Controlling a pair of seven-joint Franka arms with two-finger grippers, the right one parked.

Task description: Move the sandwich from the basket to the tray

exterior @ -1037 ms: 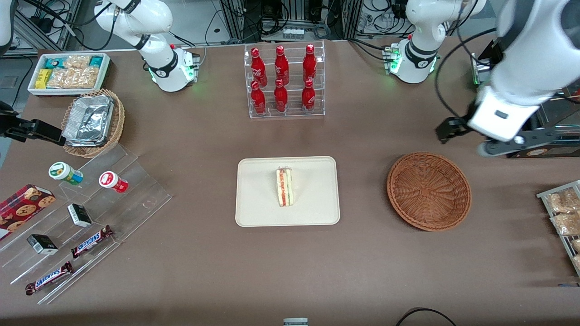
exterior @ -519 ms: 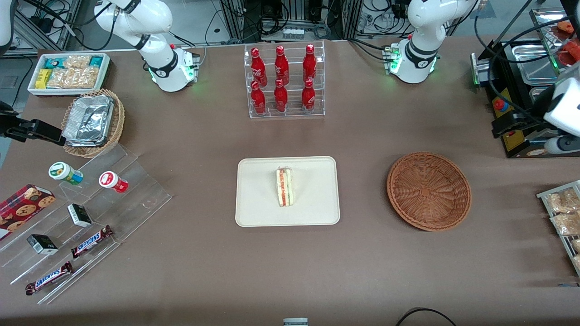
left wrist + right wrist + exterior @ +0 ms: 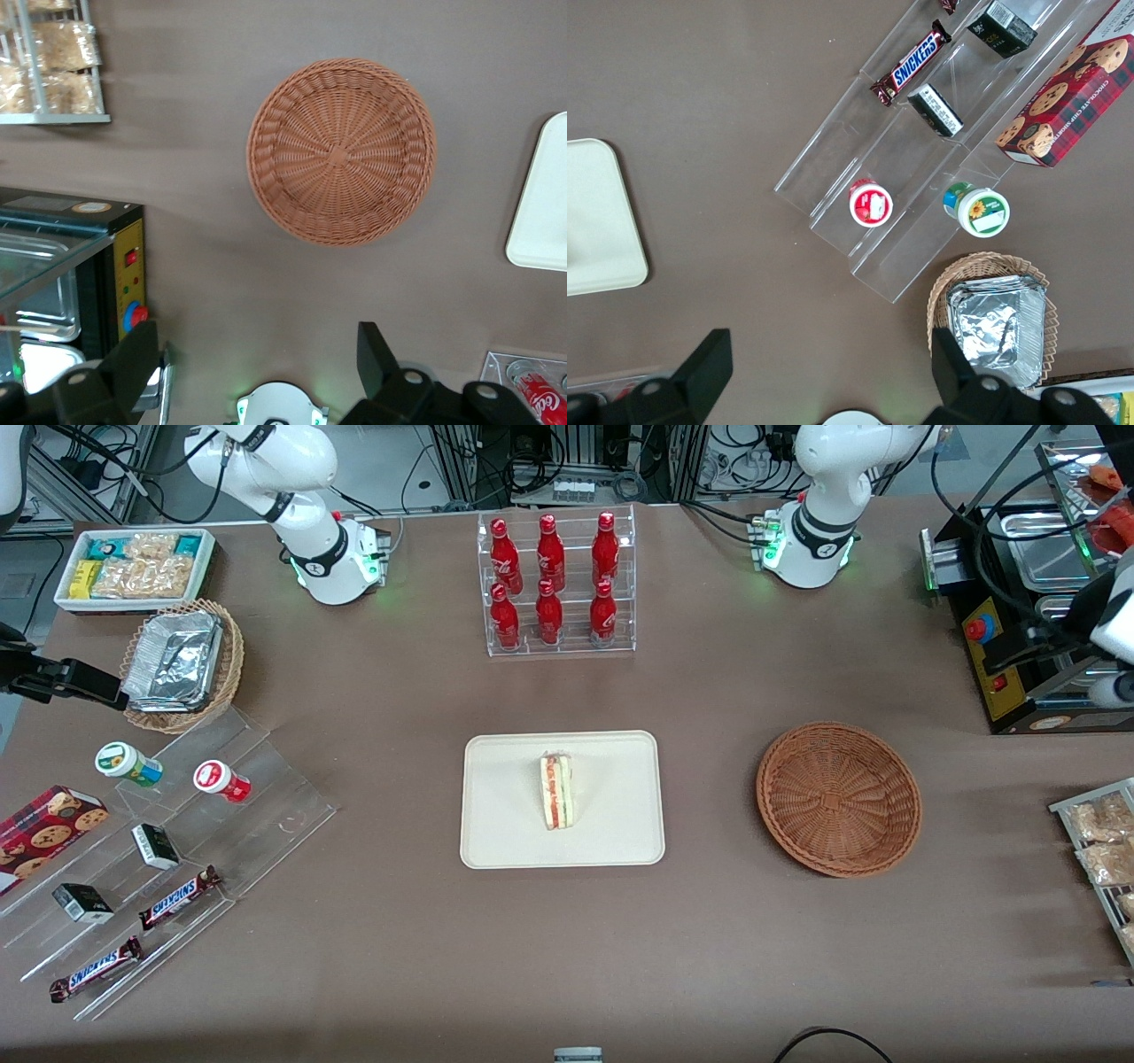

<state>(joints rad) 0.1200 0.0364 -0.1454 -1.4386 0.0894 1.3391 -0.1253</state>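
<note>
On the tray (image 3: 505, 841), mid-desk, the sandwich (image 3: 557, 791) lies cut edge up; placement hasn't happened yet. Basket (image 3: 838, 798), toward the working arm's end, sits empty. Farther off, high above the desk, the gripper (image 3: 257, 367) has fingers (image 3: 133, 359) spread apart, holding nothing. Best retreat: clear of the basket rim.

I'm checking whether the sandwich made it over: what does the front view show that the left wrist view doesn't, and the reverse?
Only the front view shows the sandwich, lying on the tray, plus the whole rack of red bottles. Only the left wrist view shows the gripper up close, open, empty, held high over the table. Both show the basket empty, and the tray's edge appears in the wrist view too.
</note>
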